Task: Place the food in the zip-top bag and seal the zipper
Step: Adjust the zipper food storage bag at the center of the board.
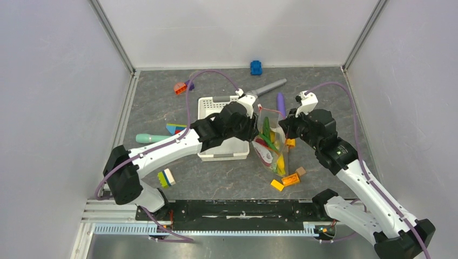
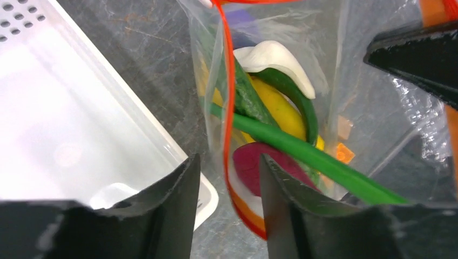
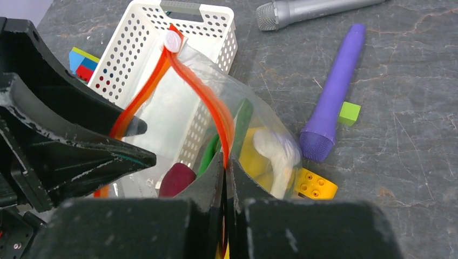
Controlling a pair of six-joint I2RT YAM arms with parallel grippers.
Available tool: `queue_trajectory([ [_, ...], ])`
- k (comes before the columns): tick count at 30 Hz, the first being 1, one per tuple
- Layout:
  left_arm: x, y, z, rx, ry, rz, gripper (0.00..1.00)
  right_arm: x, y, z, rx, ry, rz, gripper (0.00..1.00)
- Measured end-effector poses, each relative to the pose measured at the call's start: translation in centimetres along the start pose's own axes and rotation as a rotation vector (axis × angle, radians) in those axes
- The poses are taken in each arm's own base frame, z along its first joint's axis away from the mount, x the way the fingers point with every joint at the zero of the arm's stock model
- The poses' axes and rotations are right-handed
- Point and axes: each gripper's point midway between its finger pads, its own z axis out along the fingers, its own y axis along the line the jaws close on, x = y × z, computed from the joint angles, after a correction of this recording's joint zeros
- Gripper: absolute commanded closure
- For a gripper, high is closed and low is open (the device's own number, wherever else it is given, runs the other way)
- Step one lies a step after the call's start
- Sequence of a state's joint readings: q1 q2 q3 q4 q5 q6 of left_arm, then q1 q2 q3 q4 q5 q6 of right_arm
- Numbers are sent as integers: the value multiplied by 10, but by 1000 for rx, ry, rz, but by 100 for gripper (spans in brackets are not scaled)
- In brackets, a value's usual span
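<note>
Beside the basket (image 3: 216,38), the zip-top bag's (image 1: 270,145) zipper (image 2: 229,81) was clamped in the right gripper (image 3: 226,167), with the left gripper (image 2: 228,164) held apart astride it; sealing might have been blocked by long food (image 2: 302,154) near the mouth.

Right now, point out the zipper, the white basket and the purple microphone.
zipper (image 3: 219,108), right wrist view, middle of the orange-red strip above the shut fingers.
white basket (image 3: 208,35), right wrist view, perforated end wall below the handle.
purple microphone (image 3: 337,91), right wrist view, middle of its shaft.
</note>
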State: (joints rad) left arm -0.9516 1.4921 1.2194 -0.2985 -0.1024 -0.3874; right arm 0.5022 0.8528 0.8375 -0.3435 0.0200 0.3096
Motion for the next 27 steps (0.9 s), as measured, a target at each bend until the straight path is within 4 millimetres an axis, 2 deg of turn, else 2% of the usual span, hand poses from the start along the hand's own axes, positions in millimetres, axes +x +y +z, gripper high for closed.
queue_trajectory([
  [2, 2, -2, 1, 0, 12, -12, 95, 2, 0, 1, 1, 5, 0, 97],
  [3, 1, -4, 0, 3, 11, -18, 98, 2, 0, 1, 1, 7, -1, 97],
  [7, -11, -15, -5, 27, -8, -13, 98, 7, -4, 5, 14, 26, -20, 96],
  [10, -22, -24, -12, 54, -36, -11, 98, 12, -13, 6, 62, 68, -45, 91],
  [11, -27, -26, -16, 65, -48, -13, 98, 13, -18, 5, 90, 88, -56, 87],
  [14, -41, -32, -26, 83, -83, -16, 98, 8, -27, 2, 149, 116, -92, 67],
  [17, -59, -34, -30, 72, -116, -24, 98, 6, -29, -3, 151, 129, -135, 54],
  [22, -72, -31, -13, 12, -125, -46, 98, 2, -15, -16, 52, 111, -197, 49],
  [27, -56, -20, 11, -59, -67, -58, 98, -15, 1, -37, -41, 22, -246, 47],
])
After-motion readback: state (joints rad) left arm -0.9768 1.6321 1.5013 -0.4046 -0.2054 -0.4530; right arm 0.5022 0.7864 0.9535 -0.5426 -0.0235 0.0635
